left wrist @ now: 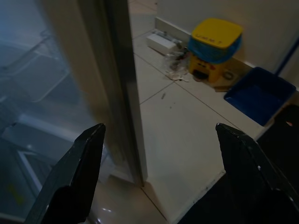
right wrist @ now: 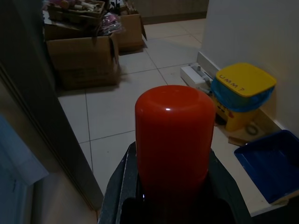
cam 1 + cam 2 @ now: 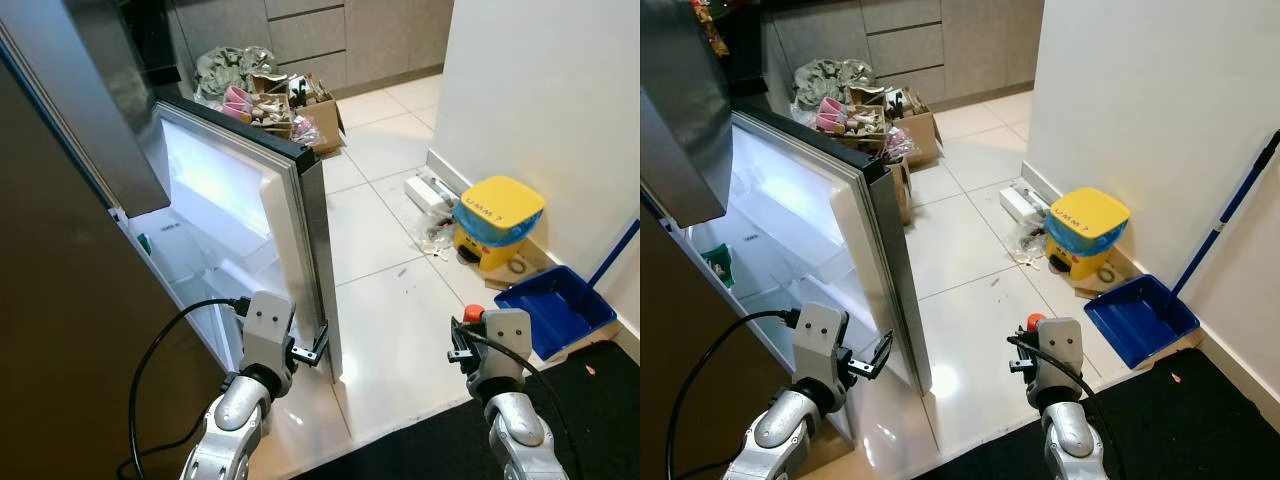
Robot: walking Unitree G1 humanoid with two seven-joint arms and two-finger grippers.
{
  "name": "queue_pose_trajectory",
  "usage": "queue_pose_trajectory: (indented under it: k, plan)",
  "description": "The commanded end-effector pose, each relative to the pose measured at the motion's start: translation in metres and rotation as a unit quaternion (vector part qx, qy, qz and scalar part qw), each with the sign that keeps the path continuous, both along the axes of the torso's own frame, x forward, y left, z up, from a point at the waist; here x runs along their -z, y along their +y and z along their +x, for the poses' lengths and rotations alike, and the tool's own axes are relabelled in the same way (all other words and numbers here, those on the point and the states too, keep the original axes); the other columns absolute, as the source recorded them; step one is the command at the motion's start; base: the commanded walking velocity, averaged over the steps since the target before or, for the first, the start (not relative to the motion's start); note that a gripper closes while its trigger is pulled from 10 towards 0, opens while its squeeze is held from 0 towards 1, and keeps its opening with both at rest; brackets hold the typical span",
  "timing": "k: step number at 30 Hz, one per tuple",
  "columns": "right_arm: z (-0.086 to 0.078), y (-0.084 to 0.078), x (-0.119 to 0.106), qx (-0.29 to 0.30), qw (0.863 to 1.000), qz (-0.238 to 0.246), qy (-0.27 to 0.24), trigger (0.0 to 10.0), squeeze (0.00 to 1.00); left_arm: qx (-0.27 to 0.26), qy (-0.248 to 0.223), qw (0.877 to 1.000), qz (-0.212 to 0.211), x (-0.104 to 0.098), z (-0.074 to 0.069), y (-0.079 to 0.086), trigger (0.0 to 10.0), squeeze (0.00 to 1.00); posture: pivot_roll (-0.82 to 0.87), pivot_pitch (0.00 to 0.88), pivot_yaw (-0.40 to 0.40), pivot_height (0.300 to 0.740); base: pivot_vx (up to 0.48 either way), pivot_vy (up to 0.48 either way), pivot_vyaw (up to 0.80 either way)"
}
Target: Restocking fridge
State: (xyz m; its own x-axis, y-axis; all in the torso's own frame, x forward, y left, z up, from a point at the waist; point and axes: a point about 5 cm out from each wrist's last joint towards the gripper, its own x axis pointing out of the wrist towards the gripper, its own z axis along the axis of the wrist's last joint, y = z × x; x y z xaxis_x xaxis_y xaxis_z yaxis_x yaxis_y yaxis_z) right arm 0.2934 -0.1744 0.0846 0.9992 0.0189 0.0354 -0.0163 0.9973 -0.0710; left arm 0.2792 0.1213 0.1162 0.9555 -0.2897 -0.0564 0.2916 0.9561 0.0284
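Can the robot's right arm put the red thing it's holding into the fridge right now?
Probably not yet. The right gripper, shut on the red-capped item, sits on the outer side of the open fridge door, which stands between it and the shelves.

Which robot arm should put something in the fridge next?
Probably the right. Its claw is shut on a red-capped thing, ready to go in. The left claw is open and holds nothing, near the edge of the open fridge door, so it could steady the door instead.
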Motion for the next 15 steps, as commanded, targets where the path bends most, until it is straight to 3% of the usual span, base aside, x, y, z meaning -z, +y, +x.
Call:
queue_pose_trajectory:
  k: [1, 15]
  plan:
    - [-0.0013, 0.0002, -0.0007, 0.003, 1.0, 0.005, -0.006, 10.0, 0.0, -0.015, 0.017, 1.0, 0.015, 0.006, 0.0011, 0.0029, 10.0, 0.0, -0.1, 0.164, 0.075, 0.74, 0.0, 0.0, 0.0]
    - [-0.0001, -0.0008, 0.0012, 0.008, 1.0, -0.015, 0.001, 10.0, 0.0, -0.014, 0.021, 0.999, 0.023, 0.0077, 0.0017, 0.0017, 10.0, 0.0, -0.1, 0.163, 0.078, 0.74, 0.0, 0.0, 0.0]
